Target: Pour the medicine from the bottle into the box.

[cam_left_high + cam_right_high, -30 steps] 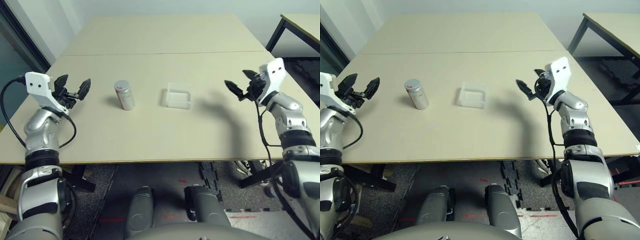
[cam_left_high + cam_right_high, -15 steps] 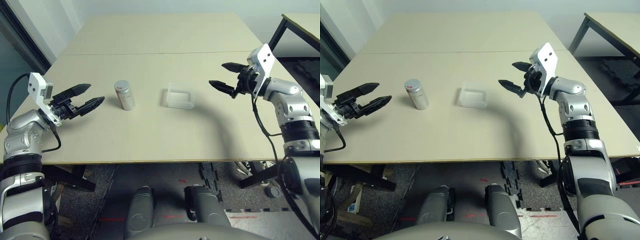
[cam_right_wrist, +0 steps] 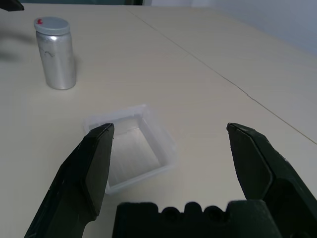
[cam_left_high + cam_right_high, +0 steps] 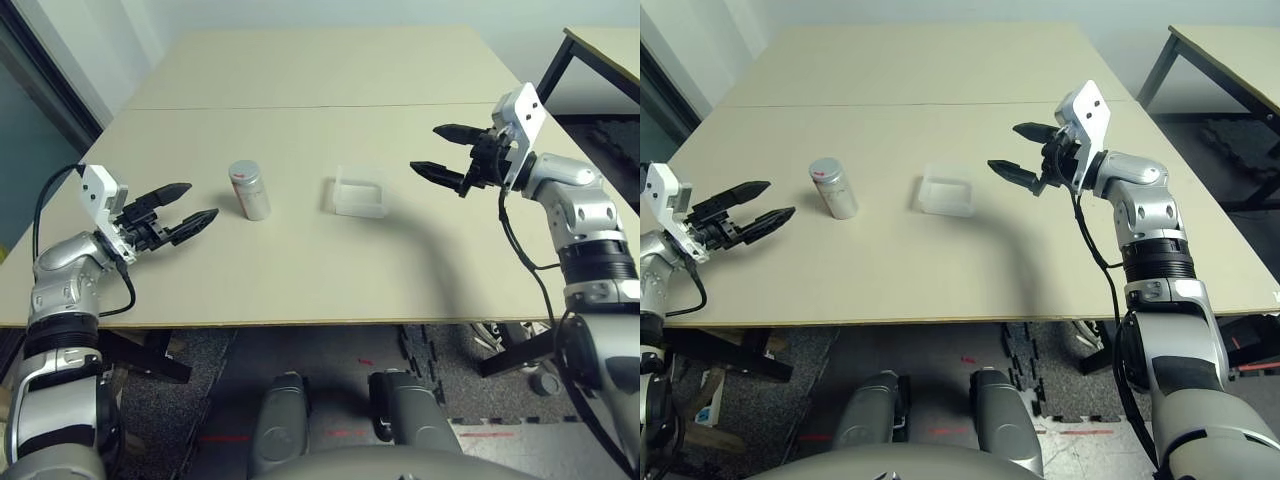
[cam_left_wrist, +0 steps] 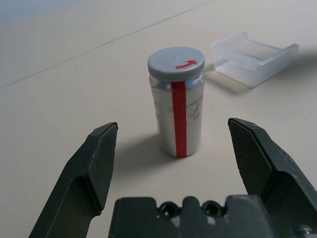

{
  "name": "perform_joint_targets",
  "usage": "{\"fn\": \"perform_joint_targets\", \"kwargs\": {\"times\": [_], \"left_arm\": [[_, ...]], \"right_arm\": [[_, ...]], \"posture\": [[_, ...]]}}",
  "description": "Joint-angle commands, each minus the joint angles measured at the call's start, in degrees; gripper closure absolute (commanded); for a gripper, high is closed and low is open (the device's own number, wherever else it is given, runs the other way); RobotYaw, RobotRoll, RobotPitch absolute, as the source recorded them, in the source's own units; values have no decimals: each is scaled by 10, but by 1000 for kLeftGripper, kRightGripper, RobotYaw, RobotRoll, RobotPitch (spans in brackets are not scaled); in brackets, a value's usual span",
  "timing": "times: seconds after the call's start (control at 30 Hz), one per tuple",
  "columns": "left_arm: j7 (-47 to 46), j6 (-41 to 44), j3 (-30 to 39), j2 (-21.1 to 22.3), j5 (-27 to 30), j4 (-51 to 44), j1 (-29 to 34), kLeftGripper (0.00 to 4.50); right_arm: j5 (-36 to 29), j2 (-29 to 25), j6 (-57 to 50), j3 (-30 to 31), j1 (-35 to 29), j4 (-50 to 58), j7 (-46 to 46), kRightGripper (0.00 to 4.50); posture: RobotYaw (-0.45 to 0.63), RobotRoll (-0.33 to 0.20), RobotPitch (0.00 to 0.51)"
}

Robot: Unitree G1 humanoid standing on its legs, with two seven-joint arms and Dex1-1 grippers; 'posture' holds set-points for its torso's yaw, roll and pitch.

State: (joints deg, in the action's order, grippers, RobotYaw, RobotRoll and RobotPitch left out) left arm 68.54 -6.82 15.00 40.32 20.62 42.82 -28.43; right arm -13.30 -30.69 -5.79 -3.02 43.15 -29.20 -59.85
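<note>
Both arms have swung inward since a second ago: the left gripper (image 4: pixel 190 203) dropped lower and now points across the worktop (image 4: pixel 320 70) at the bottle (image 4: pixel 248 190), and the right gripper (image 4: pixel 437 152) came up and turned toward the box (image 4: pixel 358 197). Bottle and box haven't budged.

Left jaws are spread wide, nothing in them, nothing touching. From the left wrist cam the bottle stands upright between the lines of the two fingers (image 5: pixel 89 168) but out past the tips, clear daylight on either side. Grey cap with a red mark on top, red stripe down the side, silver body. So it's lined up with the jaws, just not in them.

Right jaws are also wide and empty, hanging above the worktop and casting a shadow on it beside the box. In the right wrist cam the clear lidless box sits flat just ahead of the fingertips (image 3: pixel 96 148), more toward one finger than centred, not touching.

Bottle and box sit near each other mid-worktop, apart, bottle on the robot's left side of the box.
</note>
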Motion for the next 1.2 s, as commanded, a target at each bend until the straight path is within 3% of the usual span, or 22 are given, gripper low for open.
{"fn": "perform_joint_targets", "kwargs": {"times": [0.03, 0.37, 1.2], "left_arm": [[4, -20, -15, -14, -16, 29, -14, 20], [-10, -62, -32, -41, -44, 115, -80, 20], [-55, -114, -48, -89, -95, 227, -153, 20]], "right_arm": [[-7, -5, -7, -3, -10, 18, 2, 0], [-10, -6, -21, -5, -23, 43, 10, 0], [-28, -15, -63, -8, -70, 121, 32, 0]], "posture": [[-51, 0, 42], [-73, 0, 47], [-142, 0, 48]]}}
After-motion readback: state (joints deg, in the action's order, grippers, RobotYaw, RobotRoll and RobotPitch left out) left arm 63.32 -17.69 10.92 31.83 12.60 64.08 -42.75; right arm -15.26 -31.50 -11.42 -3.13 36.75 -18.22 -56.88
